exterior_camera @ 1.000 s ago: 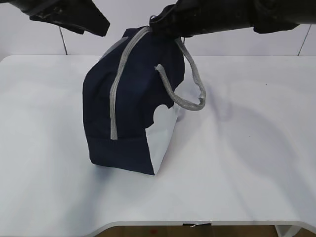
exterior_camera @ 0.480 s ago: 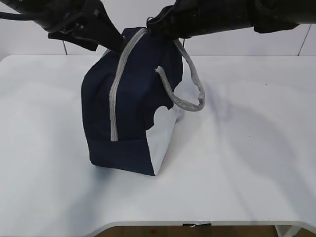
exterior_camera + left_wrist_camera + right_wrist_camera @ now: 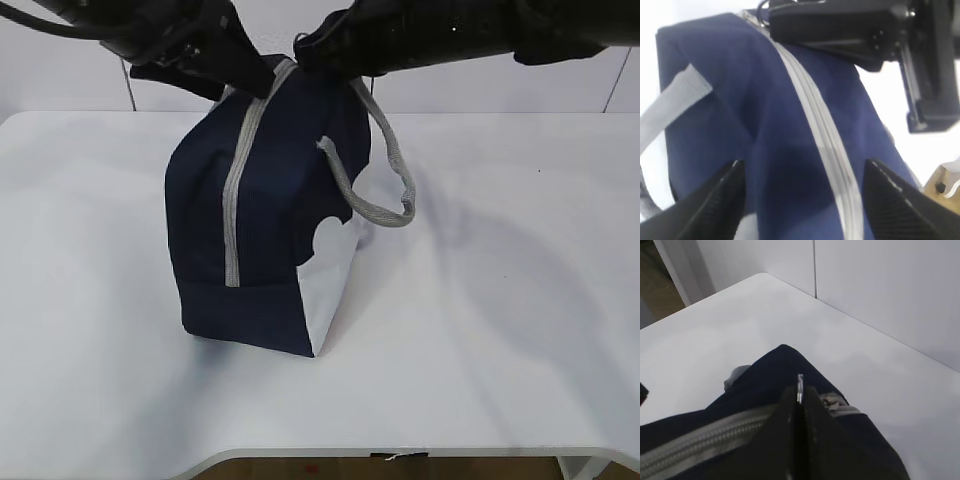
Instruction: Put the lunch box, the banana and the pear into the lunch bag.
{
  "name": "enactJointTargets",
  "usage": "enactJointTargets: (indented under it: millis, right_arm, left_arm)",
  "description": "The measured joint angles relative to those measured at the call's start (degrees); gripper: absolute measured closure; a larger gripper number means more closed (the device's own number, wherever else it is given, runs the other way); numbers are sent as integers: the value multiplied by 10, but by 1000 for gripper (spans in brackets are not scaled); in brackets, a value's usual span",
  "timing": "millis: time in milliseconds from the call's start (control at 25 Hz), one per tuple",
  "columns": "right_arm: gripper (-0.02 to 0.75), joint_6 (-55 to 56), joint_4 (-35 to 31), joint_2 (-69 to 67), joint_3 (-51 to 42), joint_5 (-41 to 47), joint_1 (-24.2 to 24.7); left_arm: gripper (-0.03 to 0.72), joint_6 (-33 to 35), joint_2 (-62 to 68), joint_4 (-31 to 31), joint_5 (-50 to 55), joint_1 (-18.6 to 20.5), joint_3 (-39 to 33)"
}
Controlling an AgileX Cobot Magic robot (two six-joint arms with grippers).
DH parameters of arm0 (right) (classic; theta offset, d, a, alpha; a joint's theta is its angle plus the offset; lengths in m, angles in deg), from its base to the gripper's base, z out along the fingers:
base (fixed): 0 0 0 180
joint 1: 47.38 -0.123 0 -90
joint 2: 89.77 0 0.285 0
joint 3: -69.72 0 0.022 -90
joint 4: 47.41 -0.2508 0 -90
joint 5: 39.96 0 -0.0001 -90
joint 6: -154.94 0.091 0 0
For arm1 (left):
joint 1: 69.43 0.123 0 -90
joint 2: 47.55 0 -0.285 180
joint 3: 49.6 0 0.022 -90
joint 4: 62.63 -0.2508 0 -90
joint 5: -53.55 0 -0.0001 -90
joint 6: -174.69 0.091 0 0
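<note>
Exterior view: lunch bag (image 3: 265, 220) under hands.

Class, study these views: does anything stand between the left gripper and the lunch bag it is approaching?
Nothing visible does. The left gripper is open, its fingers straddling the top of the lunch bag with only navy fabric and the closed grey zipper between them. The right gripper is shut at the zipper's end.

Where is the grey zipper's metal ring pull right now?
At the top of the navy-blue fabric lunch bag, pinched in the shut right gripper; the ring pull shows edge-on in the right wrist view.
</note>
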Motion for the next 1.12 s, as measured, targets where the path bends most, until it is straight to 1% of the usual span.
enactJointTargets:
  millis: [200, 320, 400, 600, 680, 720, 800, 880, 960, 1040, 1120]
  right_arm:
    - [731, 0, 0, 1, 1, -2, 0]
    - [731, 0, 0, 1, 3, -2, 0]
    - [731, 0, 0, 1, 5, -2, 0]
    - [731, 0, 0, 1, 5, -2, 0]
    - [731, 0, 0, 1, 5, -2, 0]
    - [731, 0, 0, 1, 5, -2, 0]
    - [731, 0, 0, 1, 5, -1, 0]
    - [731, 0, 0, 1, 5, 1, 0]
    - [731, 0, 0, 1, 5, 7, 0]
    - [731, 0, 0, 1, 5, 11, 0]
    - [731, 0, 0, 1, 5, 16, 0]
  left_arm:
    - [138, 1, 33, 2, 9, -1, 32]
    - [138, 4, 47, 1, 13, -13, 46]
    - [138, 4, 49, -3, 13, -21, 50]
    - [139, 5, 68, -7, 21, -23, 53]
    - [159, 5, 75, -9, 23, -23, 53]
    - [176, 5, 76, -12, 24, -23, 53]
    - [246, 5, 76, -16, 30, -23, 53]
    - [336, 5, 76, -21, 38, -23, 53]
    - [447, 6, 76, -34, 43, -23, 53]
    - [535, 16, 76, -54, 52, -23, 54]
    - [608, 32, 76, -74, 63, -23, 54]
